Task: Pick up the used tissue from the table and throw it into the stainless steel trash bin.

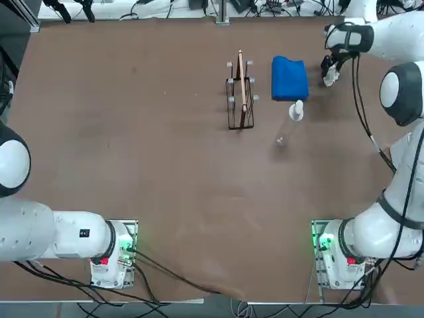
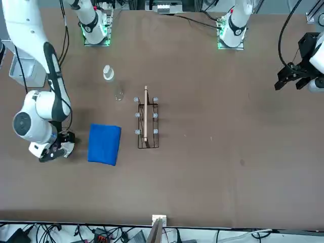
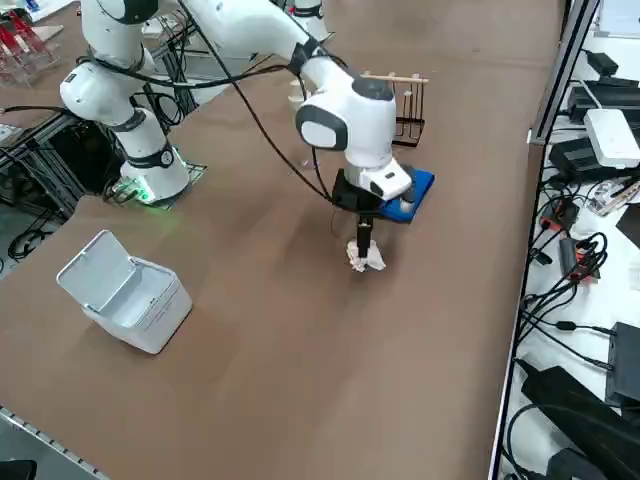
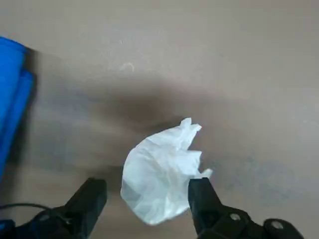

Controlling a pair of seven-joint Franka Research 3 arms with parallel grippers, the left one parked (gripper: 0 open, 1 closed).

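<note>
While the right arm reaches out to the far right of the big matte brown bench (image 1: 132, 132), the overhead camera shows its black two-finger gripper (image 1: 329, 71) low over a small crumpled white used tissue (image 1: 330, 78), just beside a folded blue cloth (image 1: 289, 78). A clear bottle with a white cap (image 1: 297, 110) and a black wire rack (image 1: 240, 96) sit nearer the middle.

From across the bench, the gripper (image 2: 55, 152) is just above the surface, and the tissue itself is hidden behind it.

Over on the right side camera, the tissue (image 3: 366, 257) lies on the bench under the gripper (image 3: 363, 240), and the white trash bin with its lid up (image 3: 128, 297) stands well apart, towards the near edge.

Now the wrist camera: the fingers (image 4: 88, 199) are spread apart, nothing held, with the wad (image 4: 162, 172) still below them, not touching either finger.

My worry is that a light, springy wad could be nudged sideways or only pinched by a loose corner, then drop on the long carry to the bin.
</note>
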